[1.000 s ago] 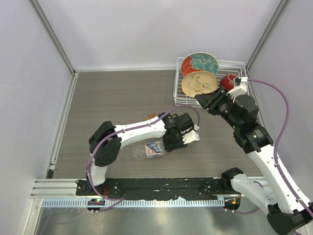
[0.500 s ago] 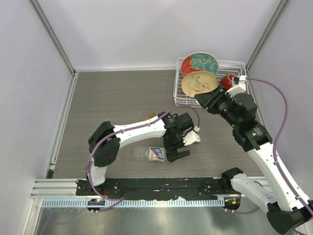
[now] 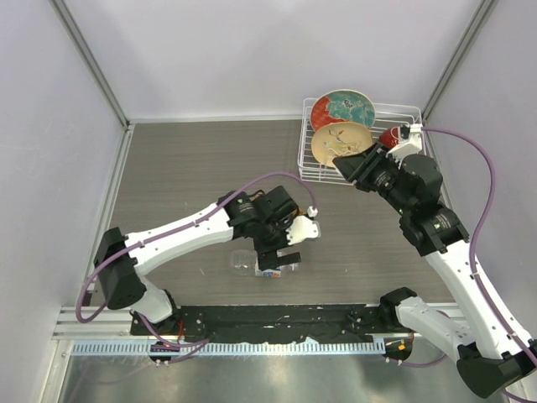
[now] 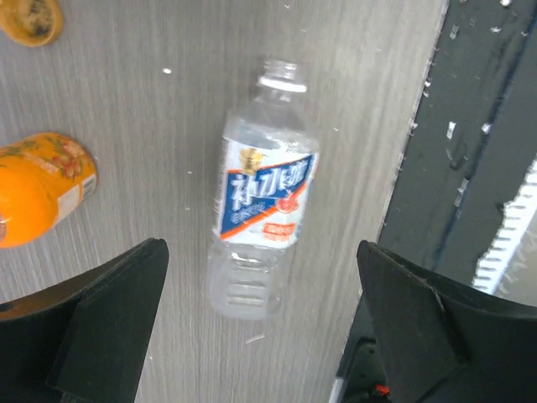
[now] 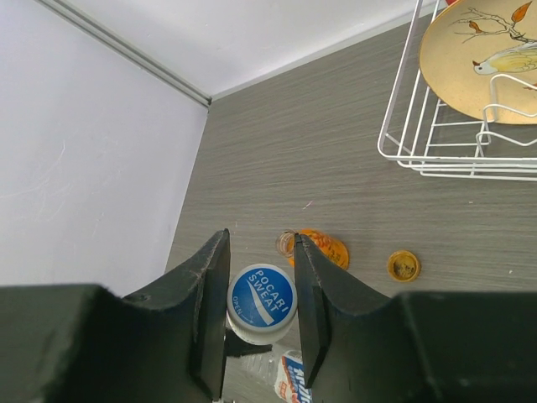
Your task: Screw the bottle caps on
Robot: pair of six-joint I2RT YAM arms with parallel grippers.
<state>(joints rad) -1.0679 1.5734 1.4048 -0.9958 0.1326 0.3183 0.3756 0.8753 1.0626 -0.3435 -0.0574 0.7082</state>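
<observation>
The right jaws pinch the white cap [image 5: 262, 302], one on each side of it, its blue-printed top facing the wrist camera. From overhead these jaws sit beside the front edge of the wire rack [image 3: 390, 106], but the cap itself is too small to make out there. Beneath the cap, in the wrist view, the orange bottle [image 5: 319, 246] lies on its side on the bench [image 3: 185, 168] with its open neck pointing left. The amber cap [image 5: 403, 266] rests just to its right, a small gap between the two.

The left jaws are spread wide over the clear bottle [image 4: 264, 197], one on each side of its lower body, with bare bench showing between each and the plastic. That bottle lies flat with its blue-and-white label up and its uncapped mouth pointing away from the wrist. Overhead it sits near the front of the bench, partly under the left arm (only the clear end and a bit of label show). In the left wrist view the orange bottle is off to the left of the clear one, well apart from it, and the amber cap is in the top left corner.

The rack holds a tan plate [image 3: 340, 143] and a red-and-teal plate [image 3: 342, 109], both leaning on edge.
</observation>
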